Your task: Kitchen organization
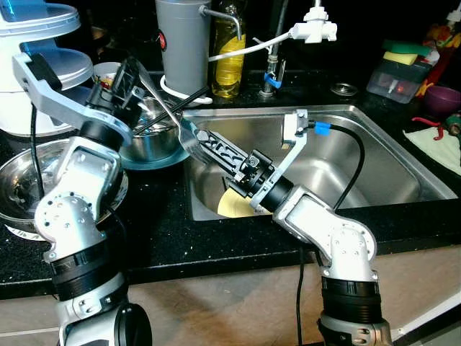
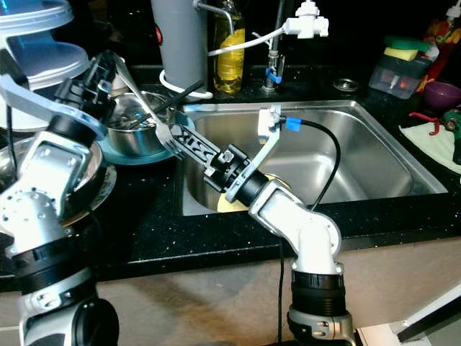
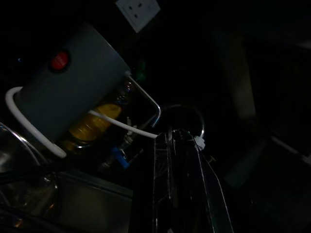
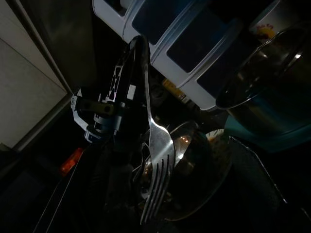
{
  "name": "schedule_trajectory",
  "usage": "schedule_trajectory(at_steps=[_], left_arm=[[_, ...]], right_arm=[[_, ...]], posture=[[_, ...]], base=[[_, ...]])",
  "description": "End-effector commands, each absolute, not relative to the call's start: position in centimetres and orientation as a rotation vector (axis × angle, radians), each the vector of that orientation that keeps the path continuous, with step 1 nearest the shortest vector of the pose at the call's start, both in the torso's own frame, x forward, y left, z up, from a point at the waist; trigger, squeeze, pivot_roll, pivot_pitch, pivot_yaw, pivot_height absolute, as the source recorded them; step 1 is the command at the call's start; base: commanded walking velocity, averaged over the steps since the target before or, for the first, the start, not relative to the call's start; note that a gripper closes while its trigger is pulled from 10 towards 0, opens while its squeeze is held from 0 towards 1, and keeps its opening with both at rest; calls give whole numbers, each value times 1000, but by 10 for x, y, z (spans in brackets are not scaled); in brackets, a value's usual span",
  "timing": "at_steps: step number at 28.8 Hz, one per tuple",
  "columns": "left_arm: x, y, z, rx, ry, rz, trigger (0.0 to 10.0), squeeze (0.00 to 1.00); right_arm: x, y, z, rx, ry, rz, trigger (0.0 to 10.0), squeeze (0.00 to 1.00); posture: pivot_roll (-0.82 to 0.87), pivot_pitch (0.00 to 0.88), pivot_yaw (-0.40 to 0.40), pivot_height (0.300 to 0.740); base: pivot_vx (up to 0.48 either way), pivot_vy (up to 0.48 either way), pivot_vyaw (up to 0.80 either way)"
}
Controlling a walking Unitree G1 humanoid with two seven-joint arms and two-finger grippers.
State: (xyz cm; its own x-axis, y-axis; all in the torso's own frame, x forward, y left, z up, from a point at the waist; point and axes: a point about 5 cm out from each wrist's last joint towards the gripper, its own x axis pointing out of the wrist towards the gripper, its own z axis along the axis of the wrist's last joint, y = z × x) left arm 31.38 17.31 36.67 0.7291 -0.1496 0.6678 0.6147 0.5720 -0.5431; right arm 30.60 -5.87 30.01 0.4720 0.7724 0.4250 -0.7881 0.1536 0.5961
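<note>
A silver fork hangs slanted over the left rim of the sink, with its tines pointing down. My left gripper is shut on the fork's handle, above a steel bowl that stands on a teal plate. My right gripper reaches over the sink to the tines. In the right wrist view the fork lies between my two dark fingers, which stand apart. A yellow plate lies in the sink under the right arm.
A black utensil rests in the steel bowl. A large steel bowl sits at the left, with white-and-blue containers behind it. A grey cylinder, an oil bottle and a tap line the back. A sponge holder stands at the right.
</note>
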Motion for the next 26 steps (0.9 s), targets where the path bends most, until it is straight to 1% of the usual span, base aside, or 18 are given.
schedule_trajectory(at_steps=[1, 2, 3, 4, 5, 10, 19, 26], left_arm=[[309, 169, 367, -833, -629, -503, 0, 0], [309, 167, 366, -831, -627, -508, 0, 0], [309, 167, 366, -831, -627, -508, 0, 0], [309, 167, 366, -826, -627, -507, 0, 0], [310, 167, 366, -826, -628, -505, 0, 0], [310, 170, 365, -827, -640, -476, 0, 0], [310, 170, 365, -806, -650, -476, 0, 0], [311, 167, 364, -741, -650, -465, 0, 0]], right_arm=[[303, -57, 304, 870, -22, 1143, 10000, 0], [303, -56, 304, 871, -18, 1143, 6941, 0], [303, -56, 304, 871, -18, 1143, 6941, 0], [303, -56, 304, 870, -16, 1143, 2471, 0], [303, -55, 304, 866, -14, 1141, 0, 0], [303, -55, 303, 873, -4, 1138, 0, 0], [303, -56, 303, 885, -2, 1134, 0, 0], [303, -57, 304, 893, -5, 1135, 0, 0]], posture=[[30, 195, -7, 740], [30, 198, -7, 740], [30, 198, -7, 740], [30, 198, -7, 740], [30, 198, -7, 740], [31, 200, -8, 740], [29, 203, -9, 740], [30, 204, -9, 740]], base=[[0, 0, 0], [0, 0, 0], [0, 0, 0], [0, 0, 0], [0, 0, 0], [0, 0, 0], [0, 0, 0], [0, 0, 0]])
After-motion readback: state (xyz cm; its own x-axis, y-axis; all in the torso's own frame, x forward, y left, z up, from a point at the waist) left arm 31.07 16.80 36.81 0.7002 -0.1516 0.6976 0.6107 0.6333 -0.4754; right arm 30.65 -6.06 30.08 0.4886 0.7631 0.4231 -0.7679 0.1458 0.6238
